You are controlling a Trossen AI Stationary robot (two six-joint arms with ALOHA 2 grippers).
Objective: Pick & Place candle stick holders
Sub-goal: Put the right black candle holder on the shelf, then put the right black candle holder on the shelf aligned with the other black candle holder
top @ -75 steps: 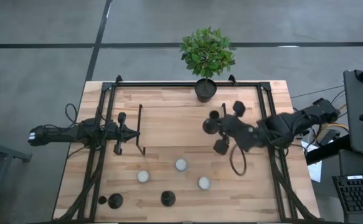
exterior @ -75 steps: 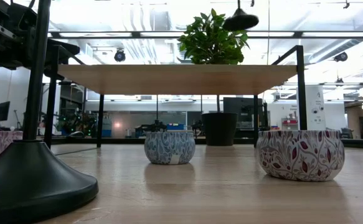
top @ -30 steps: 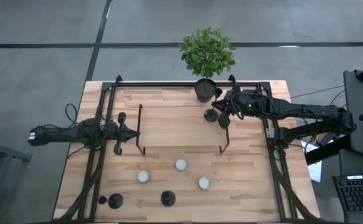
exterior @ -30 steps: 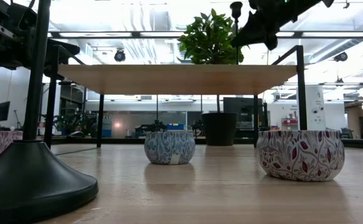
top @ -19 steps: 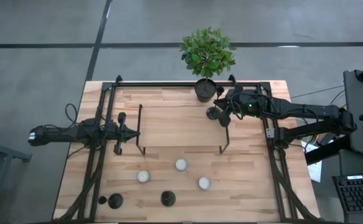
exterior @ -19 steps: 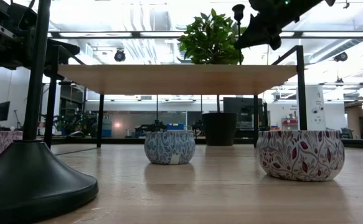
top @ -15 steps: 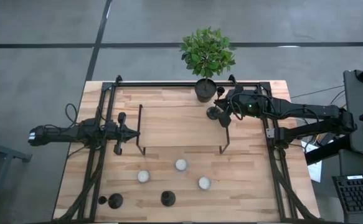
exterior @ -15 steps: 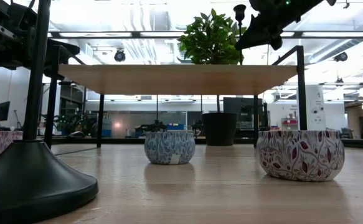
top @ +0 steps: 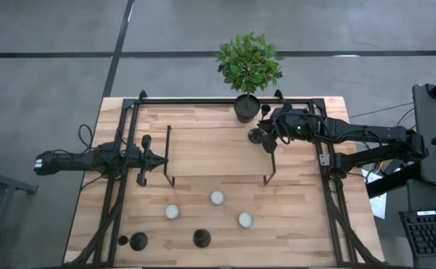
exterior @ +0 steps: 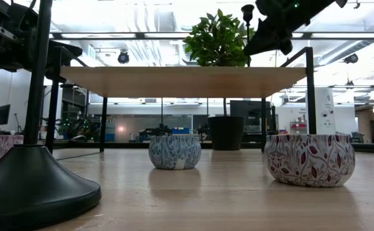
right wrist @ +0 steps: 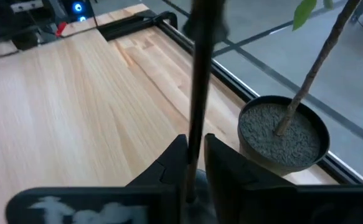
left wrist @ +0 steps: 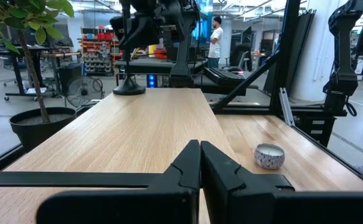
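One black candle stick holder [top: 256, 135] stands upright on the far right corner of the raised wooden shelf [top: 214, 149]. Its disc base [left wrist: 129, 89] rests on the shelf top. My right gripper [right wrist: 196, 146] reaches in from the table's right and is opening around the holder's thin stem. Two more holders [top: 138, 240] [top: 202, 237] stand on their bases by the table's near edge. The base of one of them looms large in the low view [exterior: 33, 186]. My left gripper [top: 156, 158] waits shut at the shelf's left end. My right gripper has the holder's thin stem [right wrist: 195, 118] between its two fingers, low on the stem, a little above the base. The fingers slant down from the table's right and lie across the stem. The holder stands upright with its base on the shelf.
A potted plant [top: 247, 107] stands at the far edge, right beside the holder on the shelf. Three white tealights [top: 172, 211] [top: 217, 197] [top: 245, 220] lie on the table in front of the shelf. A black frame rail [top: 225, 100] runs round the table.
My right gripper has carried the holder from over the table's right side to the shelf's far right corner. In the last second it has stayed there and tipped a little, and the holder's top has shifted slightly.
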